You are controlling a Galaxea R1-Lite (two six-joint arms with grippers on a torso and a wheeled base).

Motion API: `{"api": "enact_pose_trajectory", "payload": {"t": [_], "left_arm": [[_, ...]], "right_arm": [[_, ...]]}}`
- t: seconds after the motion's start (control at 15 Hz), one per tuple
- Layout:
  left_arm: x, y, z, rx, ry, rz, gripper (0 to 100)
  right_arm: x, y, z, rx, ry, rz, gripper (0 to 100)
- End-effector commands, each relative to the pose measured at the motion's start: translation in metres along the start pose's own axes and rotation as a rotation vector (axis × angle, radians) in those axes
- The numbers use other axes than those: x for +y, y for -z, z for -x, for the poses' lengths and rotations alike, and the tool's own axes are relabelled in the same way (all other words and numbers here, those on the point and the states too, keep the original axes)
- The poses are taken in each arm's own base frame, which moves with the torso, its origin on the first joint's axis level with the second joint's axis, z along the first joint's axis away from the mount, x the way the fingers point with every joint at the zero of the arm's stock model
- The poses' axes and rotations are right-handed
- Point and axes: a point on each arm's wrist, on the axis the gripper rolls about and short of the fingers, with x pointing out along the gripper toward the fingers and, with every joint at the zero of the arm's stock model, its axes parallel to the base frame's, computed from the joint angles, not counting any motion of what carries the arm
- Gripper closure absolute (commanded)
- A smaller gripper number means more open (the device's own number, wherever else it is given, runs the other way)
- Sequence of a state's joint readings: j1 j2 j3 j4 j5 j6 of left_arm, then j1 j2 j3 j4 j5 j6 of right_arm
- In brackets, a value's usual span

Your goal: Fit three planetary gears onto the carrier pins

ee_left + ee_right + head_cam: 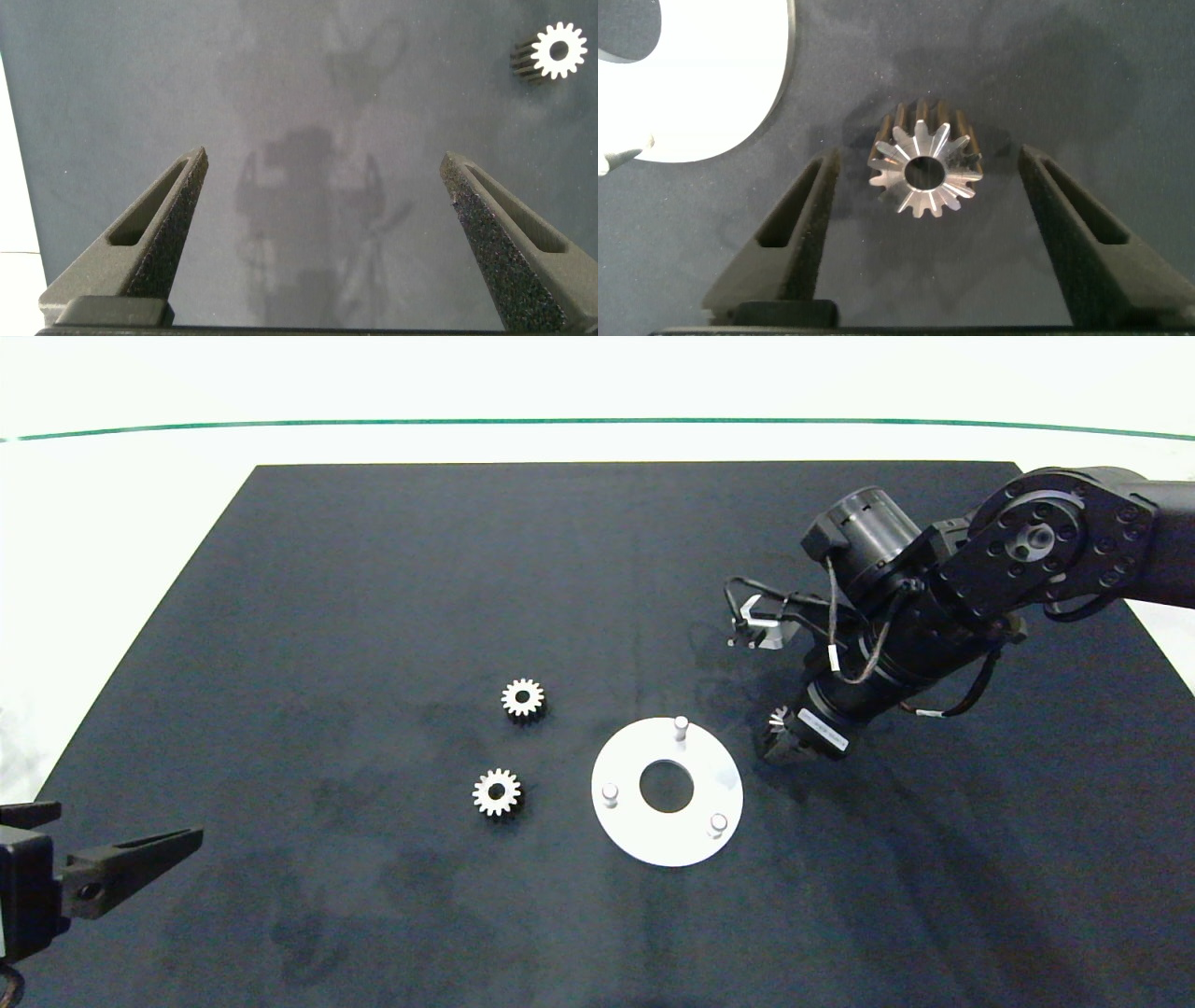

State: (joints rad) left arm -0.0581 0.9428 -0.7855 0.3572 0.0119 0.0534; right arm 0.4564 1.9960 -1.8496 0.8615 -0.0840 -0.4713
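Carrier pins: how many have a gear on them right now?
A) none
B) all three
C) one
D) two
A: all three carrier pins on the white disc stand bare; two planetary gears lie on the mat to the disc's left, and the third gear lies on the mat between the open jaws of the right gripper, not yet gripped.

You have the flat white round disc point(624, 821) near the middle of the dark mat point(373, 569), with 3 short upright pins point(681, 726) on it in a triangle. 2 small silver toothed gears point(523, 698) lie to its left, one behind the other. A 3rd gear point(924, 172) lies just right of the disc, between the right gripper's point(924, 201) spread fingers. The left gripper point(322, 219) sits at the mat's near-left corner.
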Motion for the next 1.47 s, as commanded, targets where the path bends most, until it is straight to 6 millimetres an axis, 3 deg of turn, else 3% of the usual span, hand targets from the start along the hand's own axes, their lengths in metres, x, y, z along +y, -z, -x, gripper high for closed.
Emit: {"api": "enact_pose_trajectory", "payload": {"t": [0.07,1.47], "left_arm": [[-0.0002,0.0013,-0.0008,0.007,0.002,-0.001,0],[-0.0002,0.001,0.0002,0.002,0.001,-0.003,0]], "right_arm": [[0.0023,-0.001,-0.0007,0.004,-0.004,0.011,30],[0.0056,-0.0045,-0.0038,0.005,0.002,0.045,72]]}}
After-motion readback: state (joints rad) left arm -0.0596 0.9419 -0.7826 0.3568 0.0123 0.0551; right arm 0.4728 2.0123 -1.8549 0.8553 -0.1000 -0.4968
